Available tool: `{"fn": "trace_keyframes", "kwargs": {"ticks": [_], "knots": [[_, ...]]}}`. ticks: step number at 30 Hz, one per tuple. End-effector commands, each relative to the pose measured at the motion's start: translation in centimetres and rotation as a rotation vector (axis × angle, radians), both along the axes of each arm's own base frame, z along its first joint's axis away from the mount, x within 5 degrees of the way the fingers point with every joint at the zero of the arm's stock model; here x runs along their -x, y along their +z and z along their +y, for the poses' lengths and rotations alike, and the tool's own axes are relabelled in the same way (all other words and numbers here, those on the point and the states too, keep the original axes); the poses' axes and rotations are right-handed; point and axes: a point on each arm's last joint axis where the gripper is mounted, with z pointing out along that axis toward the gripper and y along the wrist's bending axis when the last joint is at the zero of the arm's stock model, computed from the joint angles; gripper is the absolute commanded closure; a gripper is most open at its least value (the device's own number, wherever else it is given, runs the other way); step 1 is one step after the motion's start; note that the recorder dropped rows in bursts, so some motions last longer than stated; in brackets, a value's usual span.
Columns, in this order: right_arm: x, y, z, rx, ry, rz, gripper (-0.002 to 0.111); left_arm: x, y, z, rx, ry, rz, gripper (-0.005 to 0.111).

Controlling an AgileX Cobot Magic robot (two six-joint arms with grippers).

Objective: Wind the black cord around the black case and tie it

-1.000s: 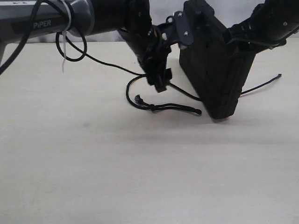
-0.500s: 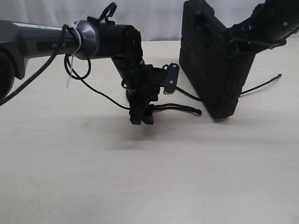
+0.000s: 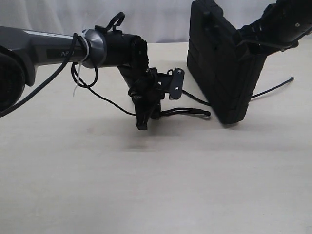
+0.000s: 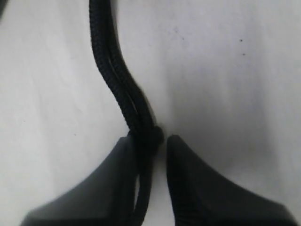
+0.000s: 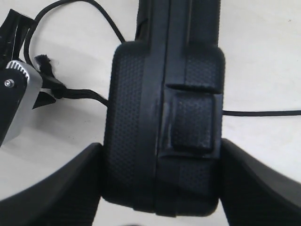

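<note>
The black case [image 3: 219,63] stands tilted on its lower corner on the table, with my right gripper [image 5: 162,179] shut on its upper end, one finger on each flat face. The black cord [image 3: 187,112] lies on the table. One stretch runs from the case's foot towards the left, and another trails out behind the case [image 3: 273,88]. My left gripper [image 3: 143,124] points down at the cord's doubled end. In the left wrist view its jaws [image 4: 150,146] have closed to the width of the cord [image 4: 110,70], and the small knot sits at the fingertips.
A smooth black cable [image 3: 83,73], zip-tied to the left arm, hangs in a loop and trails towards the left wrist. The pale tabletop [image 3: 156,185] stretches bare towards the front. A light wall stands behind the table's far edge.
My left arm swung down and forward from beside the case onto the cord's doubled end. Its jaws have narrowed from wide open to the cord's width. The right arm and case have not moved.
</note>
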Motion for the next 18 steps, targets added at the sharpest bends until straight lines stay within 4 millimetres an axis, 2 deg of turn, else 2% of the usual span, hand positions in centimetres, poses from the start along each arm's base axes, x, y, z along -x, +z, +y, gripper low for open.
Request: {"fn": "trace_keyframes", "kwargs": {"ticks": [1, 3, 6, 10, 14, 18], "knots": [[-0.1, -0.7, -0.1, 0.005, 0.004, 0.01, 0.104, 0.6, -1.1, 0.4, -0.044, 0.003, 0.078, 0.107], [-0.1, -0.7, -0.1, 0.005, 0.004, 0.01, 0.104, 0.6, -0.7, 0.4, -0.035, 0.012, 0.07, 0.107], [-0.1, -0.7, -0.1, 0.005, 0.004, 0.01, 0.104, 0.2, 1.0, 0.2, 0.012, 0.06, 0.015, 0.107], [-0.1, -0.7, -0.1, 0.005, 0.004, 0.01, 0.104, -0.5, 5.0, 0.7, 0.082, 0.107, -0.074, 0.107], [-0.1, -0.6, -0.1, 0.005, 0.003, 0.006, 0.104, -1.2, 9.1, 2.3, 0.155, 0.187, -0.134, 0.107], [-0.1, -0.6, -0.1, 0.005, 0.003, 0.006, 0.104, -1.6, 11.8, 3.9, 0.264, 0.279, -0.117, 0.107]]}}
